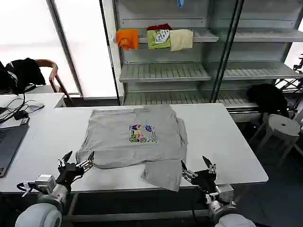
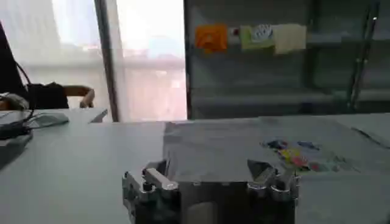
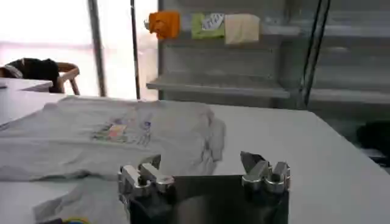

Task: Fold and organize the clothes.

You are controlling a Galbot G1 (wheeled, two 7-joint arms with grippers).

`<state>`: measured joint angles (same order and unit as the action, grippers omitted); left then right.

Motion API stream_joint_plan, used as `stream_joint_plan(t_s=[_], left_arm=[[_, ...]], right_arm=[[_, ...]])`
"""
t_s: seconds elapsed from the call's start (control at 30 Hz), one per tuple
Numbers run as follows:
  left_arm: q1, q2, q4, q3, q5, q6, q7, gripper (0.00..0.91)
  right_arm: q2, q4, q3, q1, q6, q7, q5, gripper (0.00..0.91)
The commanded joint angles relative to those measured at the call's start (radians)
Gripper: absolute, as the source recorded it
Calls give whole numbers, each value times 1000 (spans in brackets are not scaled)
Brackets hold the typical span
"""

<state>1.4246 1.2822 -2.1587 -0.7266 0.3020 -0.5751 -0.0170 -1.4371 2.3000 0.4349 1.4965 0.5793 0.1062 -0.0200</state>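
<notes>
At the centre of the frame we saw the grey shirt [image 1: 135, 137] flat on the white table [image 1: 227, 142] (print up), left gripper [image 1: 75, 160] and right gripper [image 1: 196, 165] both wide open below it.

Chest print on the grey shirt [image 1: 135, 138] too small to read from the head view, just coloured blobs; smeared in the left wrist view too. Can't tell how many layers lie in that shirt, folded-under parts hidden. Sleeve flap [image 1: 163, 174] hangs past the table's [image 1: 227, 142] near edge, underside out of sight. Laptop [image 1: 7, 144] chopped off by the left border. Dark garment on the chair [image 1: 21, 73] partly cut off as well. Folded stack on the shelf [image 1: 163, 38]: red piece at the back mostly covered. Blue thing [image 1: 180, 3] up top clipped by the frame, unidentifiable. Black bundle [image 1: 267, 97] beyond the table, shape unclear.
</notes>
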Motion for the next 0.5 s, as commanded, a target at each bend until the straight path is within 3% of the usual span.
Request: stream_joint_plan(t_s=[0.03, 0.33, 0.43, 0.5], left_arm=[[61, -3, 51, 8, -40, -2, 23, 907], [48, 0, 100, -2, -51, -2, 39, 907], [44, 1, 112, -2, -57, -2, 39, 816], [40, 3, 121, -2, -60, -1, 38, 796]], right_arm=[[14, -7, -12, 42, 1, 17, -8, 907], [6, -66, -38, 29, 0, 23, -27, 907], [0, -85, -50, 24, 0, 18, -22, 897], [0, -96, -56, 20, 0, 11, -19, 826]])
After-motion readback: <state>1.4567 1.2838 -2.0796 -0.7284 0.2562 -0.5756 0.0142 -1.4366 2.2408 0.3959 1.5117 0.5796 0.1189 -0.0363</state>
